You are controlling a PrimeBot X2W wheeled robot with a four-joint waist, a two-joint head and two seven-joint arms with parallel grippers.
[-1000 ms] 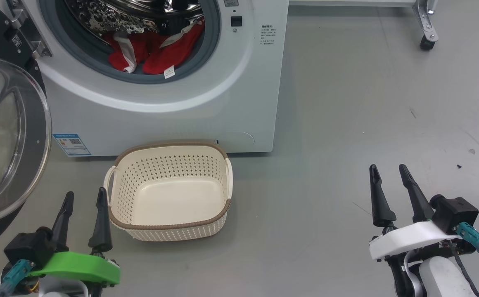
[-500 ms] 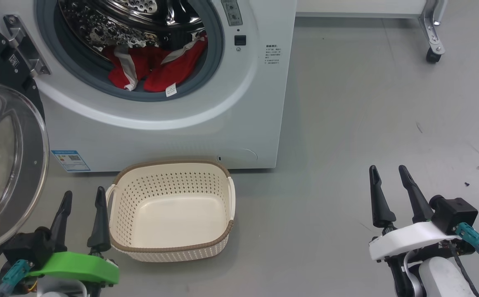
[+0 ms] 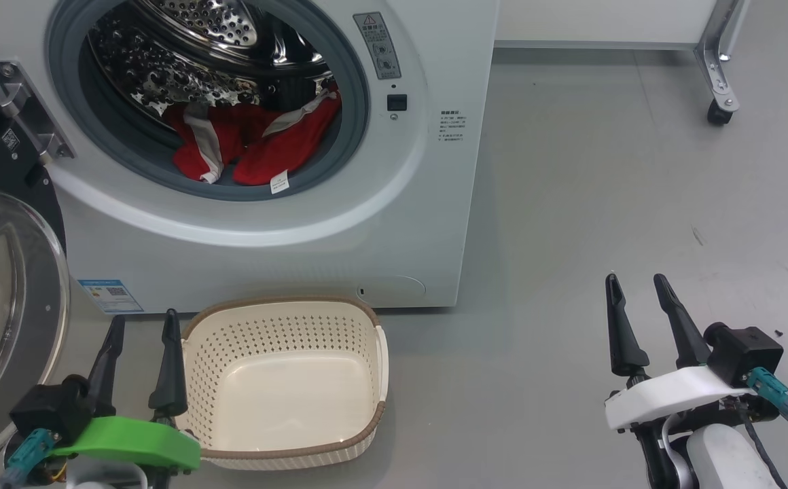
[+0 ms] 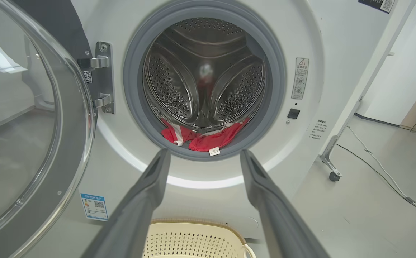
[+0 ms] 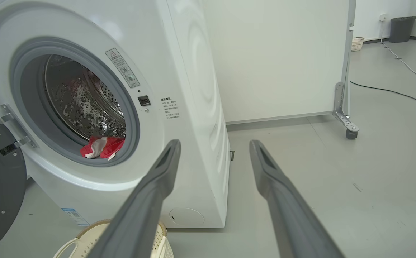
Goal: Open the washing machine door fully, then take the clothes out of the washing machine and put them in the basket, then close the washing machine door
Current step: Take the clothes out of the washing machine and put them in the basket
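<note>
door (image 3: 0,326) wide open; basket (image 3: 278,301) rim beside l claw (image 3: 144,318)

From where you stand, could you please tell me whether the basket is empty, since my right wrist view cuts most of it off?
Observer: Yes, the basket holds nothing; the head view shows its bare floor.
Operator: Thank you. Is the left gripper free?
Observer: The left gripper has its fingers apart and holds nothing.
Operator: Does anything hang out of the drum?
Observer: A white label tag on the clothes rests on the grey seal at the mouth's bottom.
</note>
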